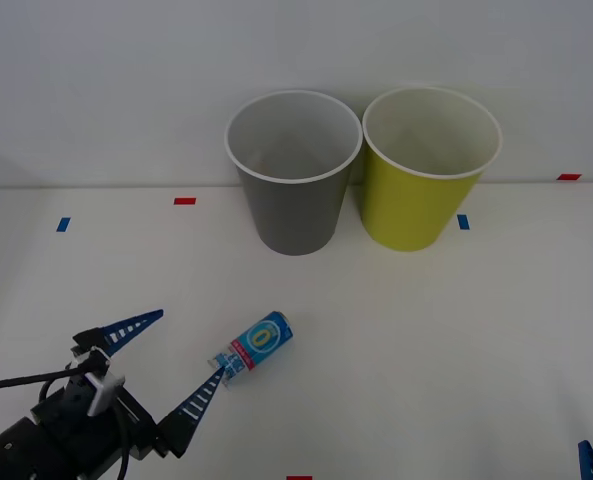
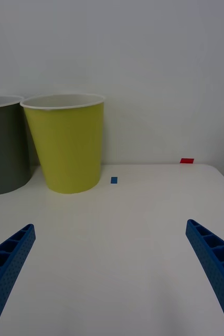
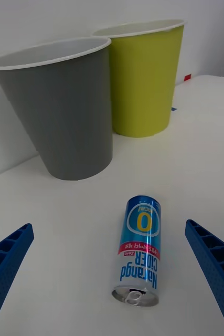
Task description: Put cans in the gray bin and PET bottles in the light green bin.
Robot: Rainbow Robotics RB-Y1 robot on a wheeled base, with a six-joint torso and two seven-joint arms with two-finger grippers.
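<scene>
The front camera looks down and forward over the white bench (image 1: 456,330). Each wrist camera sits well above it, facing the wall; all three share the round yellow-green bucket-like bin (image 1: 417,195) (image 2: 70,147) (image 3: 143,84).

A small blue can (image 1: 259,343) with a yellow oval logo lies on its side, at seven o'clock from the gray bin (image 1: 294,175). The light green bin (image 1: 426,170) stands upright at the gray one's three o'clock.

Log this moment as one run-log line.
left gripper: open, by can | can: lying on table, ungrasped | gray bin: upright | light green bin: upright beside it | right gripper: open, idle
</scene>
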